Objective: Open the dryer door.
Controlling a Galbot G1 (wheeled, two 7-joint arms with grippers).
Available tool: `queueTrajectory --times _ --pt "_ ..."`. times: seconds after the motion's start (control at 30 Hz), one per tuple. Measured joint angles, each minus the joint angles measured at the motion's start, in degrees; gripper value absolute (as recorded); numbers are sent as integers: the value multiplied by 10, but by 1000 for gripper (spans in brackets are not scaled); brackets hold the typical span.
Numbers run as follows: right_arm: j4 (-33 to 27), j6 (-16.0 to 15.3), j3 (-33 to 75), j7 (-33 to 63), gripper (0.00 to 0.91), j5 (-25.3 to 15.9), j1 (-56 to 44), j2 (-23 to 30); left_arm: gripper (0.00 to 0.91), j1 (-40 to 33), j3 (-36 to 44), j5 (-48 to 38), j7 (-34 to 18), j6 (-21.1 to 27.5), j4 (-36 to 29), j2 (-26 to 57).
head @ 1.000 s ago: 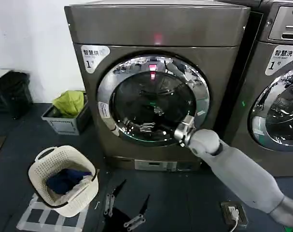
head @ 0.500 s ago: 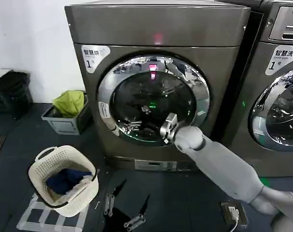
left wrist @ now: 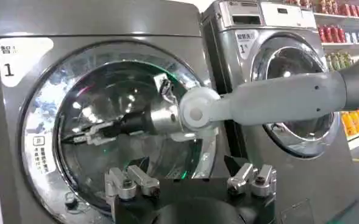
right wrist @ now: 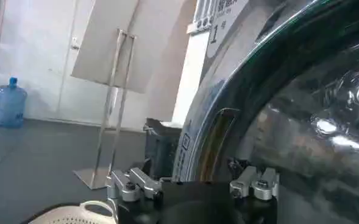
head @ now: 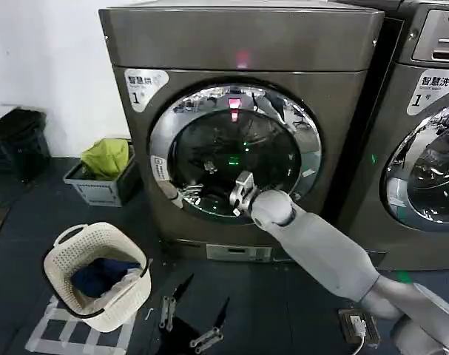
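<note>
The dryer door [head: 209, 144] is a round porthole with a wide chrome rim and dark glass, and it lies flush against the grey machine front. My right gripper [head: 239, 194] is open and hovers just in front of the lower middle of the glass. From the left wrist view it [left wrist: 75, 137] points toward the door's [left wrist: 106, 91] left rim. In the right wrist view its jaws [right wrist: 194, 161] stand wide, with the chrome rim of the door [right wrist: 313, 122] close ahead. My left gripper [head: 198, 305] hangs low near the floor, open and holding nothing, its jaws [left wrist: 182, 167] spread.
A second machine [head: 431, 148] stands at the right. On the floor at the left are a white laundry basket [head: 98, 274] holding blue cloth and a grey crate [head: 106, 177] with green cloth. A small device [head: 357, 325] lies on the floor at the right.
My right arm has swept leftward across the door, from its lower right rim to the lower middle of the glass. The door itself has not visibly moved.
</note>
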Motion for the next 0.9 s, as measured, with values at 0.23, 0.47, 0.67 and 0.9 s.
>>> queueTrajectory --times 0.23,0.47,0.67,0.9 --pt "-18 -5 -10 3 907 -5 7 21 907 -2 0 0 0 0 0 0" --pt "-43 -5 -17 3 907 -10 19 46 907 -3 0 0 0 -2 1 -1" --pt "-63 -5 -18 1 907 -16 23 64 907 -5 0 -1 0 -3 1 -1" --pt "-86 -2 -20 -8 907 -19 32 82 907 -8 0 -3 0 -5 3 0"
